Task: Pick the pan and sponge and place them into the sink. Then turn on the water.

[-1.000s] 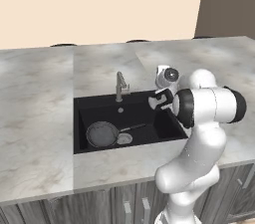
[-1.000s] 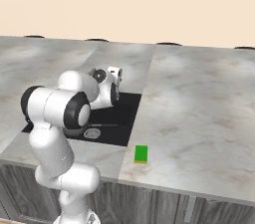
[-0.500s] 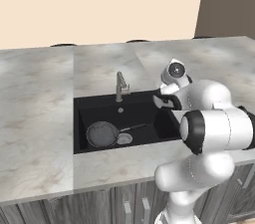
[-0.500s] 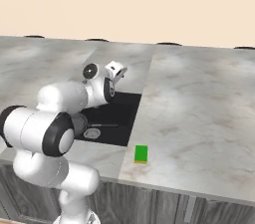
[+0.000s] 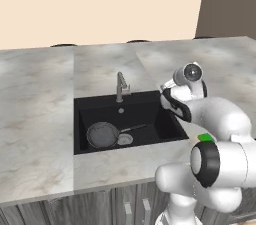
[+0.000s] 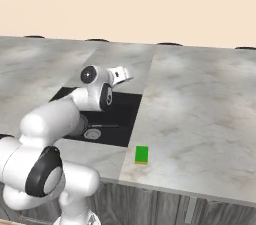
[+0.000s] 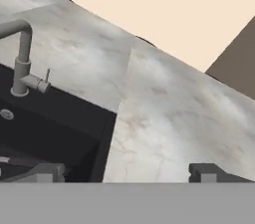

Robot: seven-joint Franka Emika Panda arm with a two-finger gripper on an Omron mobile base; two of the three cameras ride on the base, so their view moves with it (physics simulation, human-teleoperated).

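Observation:
The grey pan (image 5: 102, 135) lies in the black sink (image 5: 150, 103), its dark handle pointing right, beside the silver drain (image 5: 125, 139). My arm hides part of the pan in the right base view. The green sponge (image 6: 142, 154) lies on the counter right of the sink near the front edge; in the left base view the sponge (image 5: 205, 137) peeks out behind my arm. My gripper (image 5: 166, 95) (image 6: 124, 74) hovers over the sink's right rim, open and empty. In the hand view my gripper (image 7: 127, 173) has its fingertips wide apart. No water falls from the faucet (image 5: 120, 87) (image 7: 20, 58).
Grey marble counter (image 6: 200, 114) stretches wide to the right of the sink and behind the faucet. My folded arm (image 5: 220, 164) stands close to the counter's front edge, next to the sponge. A beige wall lies behind the counter.
The arm's links have folded down and toward the front. The hand has shifted slightly right, from over the basin to its right rim. Pan and sponge have not moved.

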